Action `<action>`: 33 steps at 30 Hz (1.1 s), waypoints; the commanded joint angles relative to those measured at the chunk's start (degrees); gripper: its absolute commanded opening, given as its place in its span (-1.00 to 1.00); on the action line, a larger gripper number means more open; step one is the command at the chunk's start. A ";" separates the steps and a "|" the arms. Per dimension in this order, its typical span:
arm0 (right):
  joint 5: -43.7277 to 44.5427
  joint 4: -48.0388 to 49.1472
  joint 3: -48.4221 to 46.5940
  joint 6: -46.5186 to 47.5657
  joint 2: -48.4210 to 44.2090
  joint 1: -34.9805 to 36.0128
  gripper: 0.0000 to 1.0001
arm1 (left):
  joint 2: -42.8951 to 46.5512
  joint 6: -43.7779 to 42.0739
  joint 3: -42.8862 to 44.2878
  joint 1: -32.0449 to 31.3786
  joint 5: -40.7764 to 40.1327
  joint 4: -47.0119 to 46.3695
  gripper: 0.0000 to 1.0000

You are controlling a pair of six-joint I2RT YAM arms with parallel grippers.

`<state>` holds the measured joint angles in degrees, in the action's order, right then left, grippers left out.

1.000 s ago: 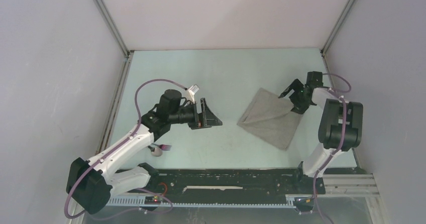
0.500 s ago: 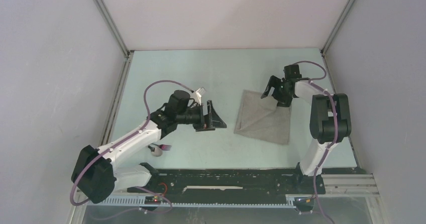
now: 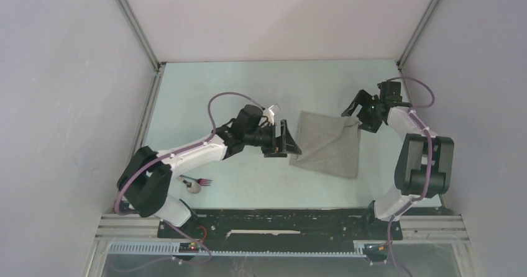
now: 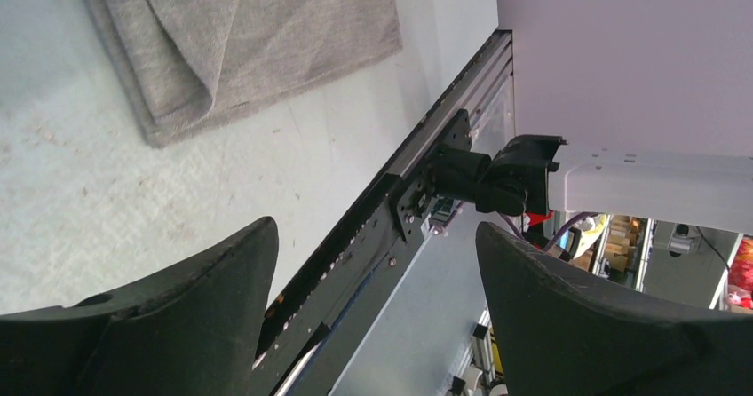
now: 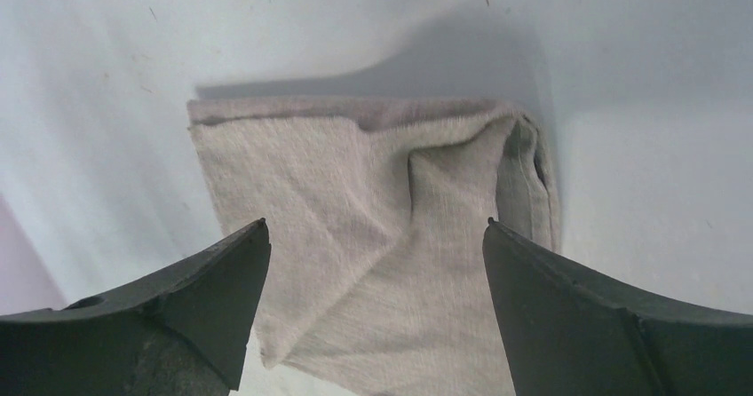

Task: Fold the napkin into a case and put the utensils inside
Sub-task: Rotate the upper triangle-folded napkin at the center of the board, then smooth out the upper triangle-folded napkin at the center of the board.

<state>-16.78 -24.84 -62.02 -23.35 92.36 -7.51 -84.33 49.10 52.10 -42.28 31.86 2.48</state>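
The napkin [image 3: 329,145] lies flat on the pale table [image 3: 248,84], right of the middle, folded into a layered, roughly four-sided shape not much longer than it is wide. Its clearest line is a soft raised fold running aslant from the near left corner up to the far right corner. It is matte, light grey woven cloth. The edges are doubled, and the far right corner is bunched into a small pucker. My left gripper [image 3: 291,140] hovers just at the cloth's left edge, its dark curved fingers spread wide with nothing between them. My right gripper [image 3: 355,119] sits at the far right corner, equally wide and holding nothing, the cloth showing below the gap between its fingers. Well apart, near the front left, lie the utensils [image 3: 197,183]: thin pinkish handles, a pale spoon bowl, and pinkish fork tines pointing right.
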 commanded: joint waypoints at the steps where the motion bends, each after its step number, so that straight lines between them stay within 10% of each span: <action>1: -12.68 10.12 1.18 -3.35 6.25 -2.58 0.88 | -4.52 1.41 4.32 -1.16 0.41 -4.72 0.75; 17: -1.92 5.69 -0.40 -3.39 9.95 -6.68 0.71 | -13.80 1.55 9.00 -1.84 2.64 -6.38 0.64; 26: -7.24 2.11 -2.29 -0.72 2.76 -2.94 0.73 | -19.00 -11.42 17.65 -2.86 -10.99 11.39 -0.19; 33: -10.69 4.63 -2.29 -0.04 4.74 -4.09 0.65 | -25.53 -12.98 22.81 -3.55 -12.54 14.13 -0.28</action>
<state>-24.86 -21.63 -62.98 -25.19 97.12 -10.92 -107.13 39.55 72.29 -45.25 22.28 12.95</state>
